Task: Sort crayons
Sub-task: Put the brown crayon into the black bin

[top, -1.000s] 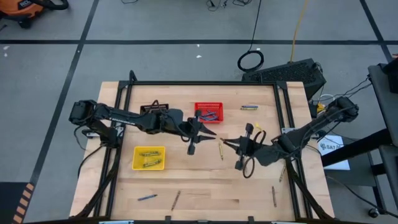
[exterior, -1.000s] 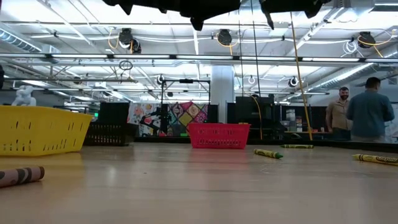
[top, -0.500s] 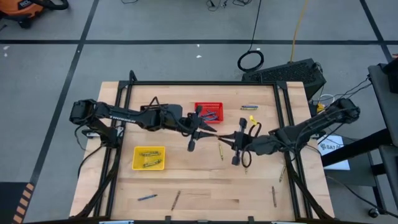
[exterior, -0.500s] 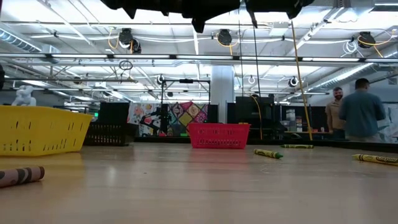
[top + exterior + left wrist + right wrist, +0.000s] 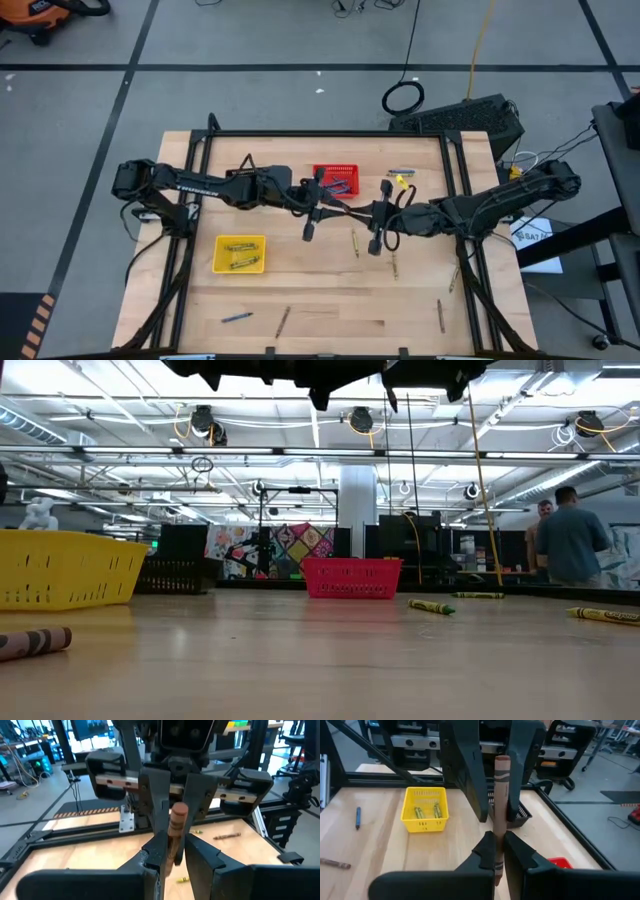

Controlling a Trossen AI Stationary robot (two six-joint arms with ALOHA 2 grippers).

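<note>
**Both tools meet on one brown crayon at centre frame**

The brown crayon [image 5: 500, 810] stands between both tools above the tabletop [image 5: 320, 295], just below the red basket [image 5: 336, 180] at the high view's centre. Only the wrist views show it: the right tool [image 5: 498, 851] is closed on its lower end, while the left tool [image 5: 173, 852], jaws part-closed, reaches around the same stick from the opposite side. The overhead view hides this crayon under the wrists but shows other crayons [image 5: 354, 243] scattered on the tabletop, and yellow-green ones inside the yellow basket [image 5: 240, 254]. Both arms reach inward nearly level, tools facing each other. No writing on the crayon wrapper is legible.
</note>
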